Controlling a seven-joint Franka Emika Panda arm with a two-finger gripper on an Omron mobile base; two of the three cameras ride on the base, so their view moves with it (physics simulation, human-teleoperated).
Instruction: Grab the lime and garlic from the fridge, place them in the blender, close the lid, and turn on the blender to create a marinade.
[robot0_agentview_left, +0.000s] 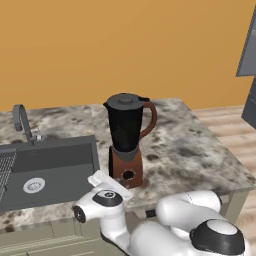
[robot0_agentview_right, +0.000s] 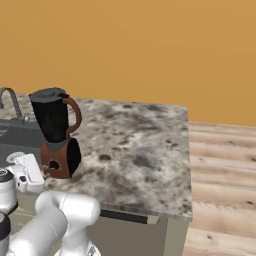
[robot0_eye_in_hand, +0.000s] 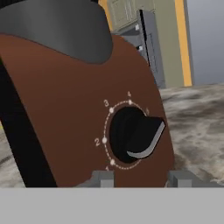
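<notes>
The blender (robot0_agentview_left: 126, 145) stands on the marble counter, its black jar on a reddish-brown base (robot0_eye_in_hand: 65, 113). The dark grey lid (robot0_agentview_left: 125, 100) sits on the jar's top. My gripper (robot0_eye_in_hand: 142, 177) is low at the counter's front edge, pressed up close to the base. Its two fingertips (robot0_eye_in_hand: 103, 177) stand a little apart, one on each side of the round black knob (robot0_eye_in_hand: 138, 140), and the gripper is open around that knob. The knob's pointer slants toward the upper right of its numbered dial. The lime and the garlic are hidden from view.
A grey sink (robot0_agentview_left: 50, 170) with a curved tap (robot0_agentview_left: 22, 122) lies left of the blender. The counter (robot0_agentview_right: 140, 150) stretches right to its edge, with wooden floor (robot0_agentview_right: 220, 175) beyond. A dark grey panel (robot0_agentview_left: 248, 45) hangs at the far right.
</notes>
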